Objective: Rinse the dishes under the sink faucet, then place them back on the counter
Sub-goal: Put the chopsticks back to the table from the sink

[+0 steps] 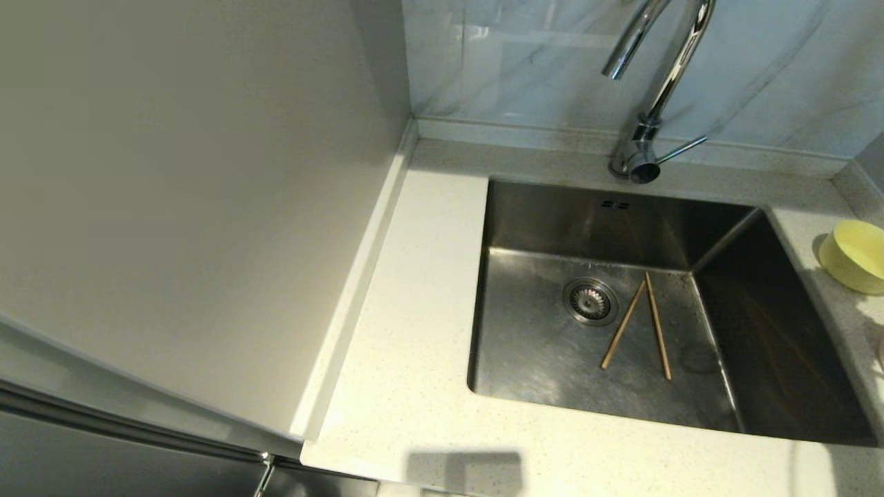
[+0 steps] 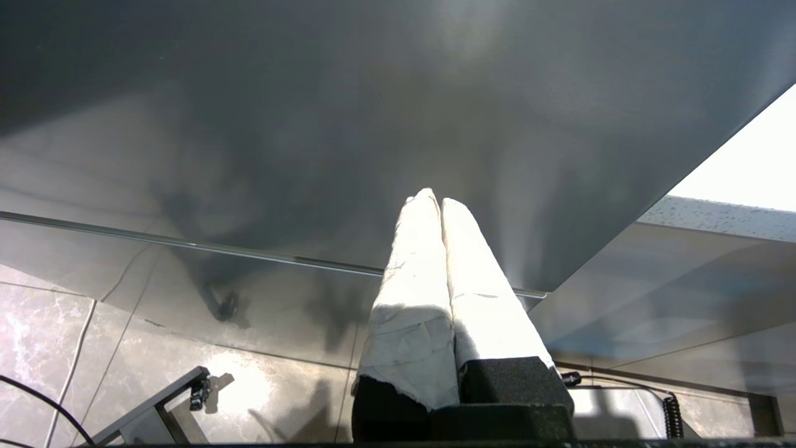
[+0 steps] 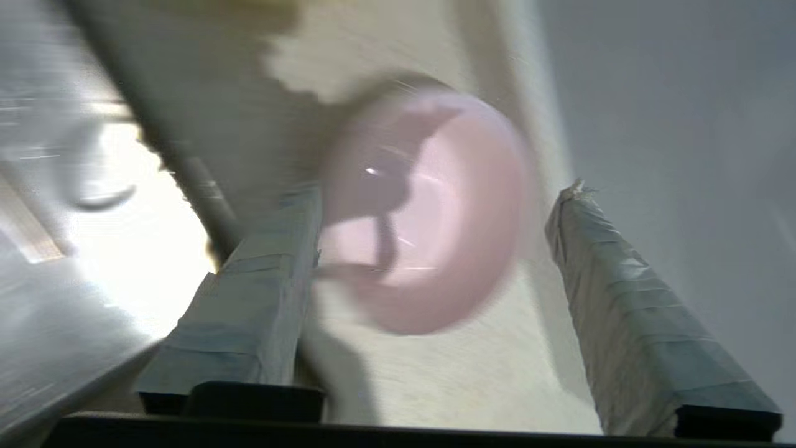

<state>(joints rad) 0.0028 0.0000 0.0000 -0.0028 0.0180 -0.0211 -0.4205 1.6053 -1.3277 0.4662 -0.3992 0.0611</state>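
Note:
Two brown chopsticks [image 1: 639, 328] lie crossed at their far tips on the floor of the steel sink [image 1: 525, 345], right of the round drain [image 1: 590, 301]. A yellow bowl [image 1: 856, 257] stands on the counter [image 1: 407, 310] right of the sink. The pale pink bowl [image 3: 429, 211] sits on the counter just beyond my right gripper [image 3: 435, 196], which is open with its taped fingers on either side of the bowl, apart from it. The chrome faucet [image 1: 649, 90] rises behind the sink. My left gripper [image 2: 435, 202] is shut and empty, down beside the cabinet front. Neither gripper shows in the head view.
A large grey panel [image 1: 186, 193] fills the left of the head view beside the counter. The marbled wall [image 1: 525, 62] stands behind the faucet. The faucet lever [image 1: 680, 148] points right. The left wrist view shows a tiled floor [image 2: 124, 373] below.

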